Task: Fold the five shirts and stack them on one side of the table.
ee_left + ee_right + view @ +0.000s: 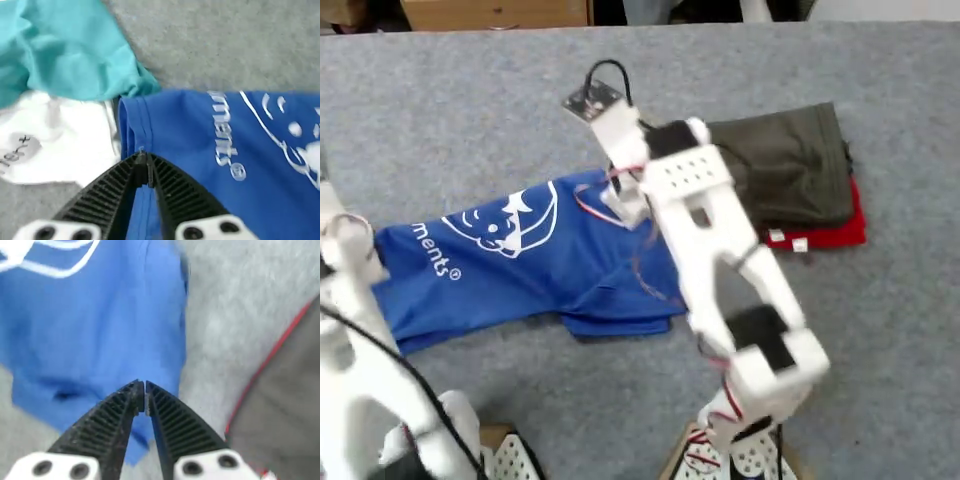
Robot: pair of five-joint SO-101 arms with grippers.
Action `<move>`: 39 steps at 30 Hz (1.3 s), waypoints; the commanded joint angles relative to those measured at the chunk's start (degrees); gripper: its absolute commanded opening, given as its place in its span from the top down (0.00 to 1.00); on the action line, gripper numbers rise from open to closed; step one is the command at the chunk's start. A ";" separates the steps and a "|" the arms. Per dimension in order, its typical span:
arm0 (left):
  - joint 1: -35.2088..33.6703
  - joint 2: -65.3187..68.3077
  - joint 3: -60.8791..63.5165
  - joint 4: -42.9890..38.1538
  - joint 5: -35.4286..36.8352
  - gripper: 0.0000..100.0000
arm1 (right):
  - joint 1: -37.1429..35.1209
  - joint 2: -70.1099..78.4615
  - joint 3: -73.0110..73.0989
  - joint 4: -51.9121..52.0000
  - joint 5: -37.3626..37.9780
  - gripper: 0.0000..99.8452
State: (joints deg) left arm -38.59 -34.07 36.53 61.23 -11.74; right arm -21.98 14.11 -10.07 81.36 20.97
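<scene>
Left gripper (145, 162) and right gripper (145, 387), jaws closed, over the blue shirt (550, 275).
Long axis runs across the table (440, 100), side to side; grip on cloth unclear.

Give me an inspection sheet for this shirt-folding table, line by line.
Surface: grey felt table.
Job's things: blue shirt laid out mid-table, print up; olive shirt folded on red shirt at one side; teal shirt and white shirt crumpled beside the blue hem.
Clutter: nothing seen.
Grippers: left gripper fingers shut above the blue shirt's hem; right gripper fingers shut over the blue shirt.
Cables: black cable looped at the right wrist; red wires over the blue shirt.
Surroundings: wooden furniture beyond the table.
</scene>
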 commanded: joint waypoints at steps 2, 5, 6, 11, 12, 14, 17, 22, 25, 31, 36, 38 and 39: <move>-7.52 8.18 -9.10 -7.38 -1.23 0.97 | -0.70 12.53 -20.44 5.10 -3.25 0.99; -14.02 12.84 -10.95 -11.25 -3.52 0.92 | -0.35 21.32 -31.69 10.20 -3.16 0.99; -16.22 14.95 -11.12 -12.92 -3.78 0.90 | -0.35 24.04 -35.30 11.87 -3.16 0.99; -23.69 27.87 -11.56 -20.84 -6.68 0.83 | -0.44 35.65 -51.91 19.34 -3.34 0.99; -23.87 30.95 -12.18 -21.10 -7.38 0.81 | -0.44 37.41 -54.29 19.60 -3.34 0.99; -23.96 37.54 -14.29 -21.54 -7.30 0.79 | -0.62 39.78 -58.24 19.69 -3.34 0.99; -24.22 48.53 -21.85 -21.54 -5.27 0.80 | -0.88 41.27 -61.23 19.60 -3.34 0.99; -27.21 65.14 -41.54 -21.19 -0.97 0.96 | -1.14 41.63 -61.49 19.60 -3.34 0.99; -29.85 71.03 -54.73 -19.34 3.78 0.96 | -1.32 41.54 -61.49 19.69 -3.34 0.99; -32.57 73.76 -79.78 -4.92 12.84 0.96 | -1.67 41.54 -61.58 19.69 -3.34 0.99; -28.00 75.43 -88.48 10.02 10.55 0.92 | -1.67 41.54 -62.02 19.43 -3.34 0.99; -25.10 75.78 -89.98 14.59 7.65 0.92 | -1.67 41.45 -62.37 19.43 -3.34 0.99; -23.43 75.52 -90.42 17.05 6.42 0.92 | -1.58 41.45 -63.34 19.43 -3.43 0.99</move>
State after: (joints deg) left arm -66.46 42.68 -48.92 71.87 -2.59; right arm -22.68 56.40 -69.23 100.70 18.24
